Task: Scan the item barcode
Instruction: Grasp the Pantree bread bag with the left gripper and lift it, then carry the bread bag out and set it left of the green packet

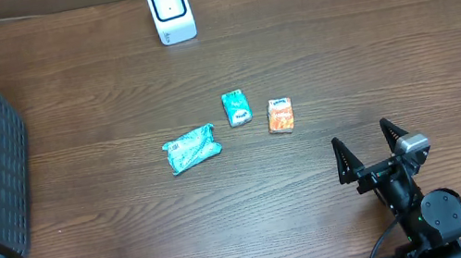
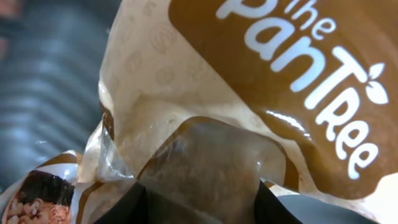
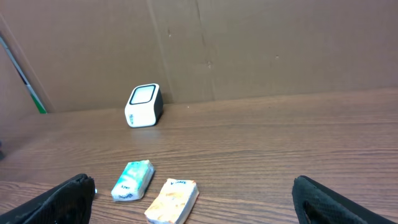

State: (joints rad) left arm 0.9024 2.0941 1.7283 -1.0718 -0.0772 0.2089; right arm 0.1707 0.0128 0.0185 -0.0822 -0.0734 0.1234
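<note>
The brown and cream snack bag [image 2: 249, 93] sat right between the jaws of my left gripper [image 2: 196, 208]. They were pinched in on its clear, crinkly edge. Most of the bag stuck out past my tips, up and to the right. Gray basket [image 2: 43, 87] bars looked blurry behind it, off to the left. My right gripper [image 1: 361, 133] had its jaws wide and held nothing. Just ahead of them lay an orange pack [image 1: 280, 115] and a small teal pack [image 1: 235, 107]. The white scanner [image 1: 170, 11] stood far ahead of them.
</note>
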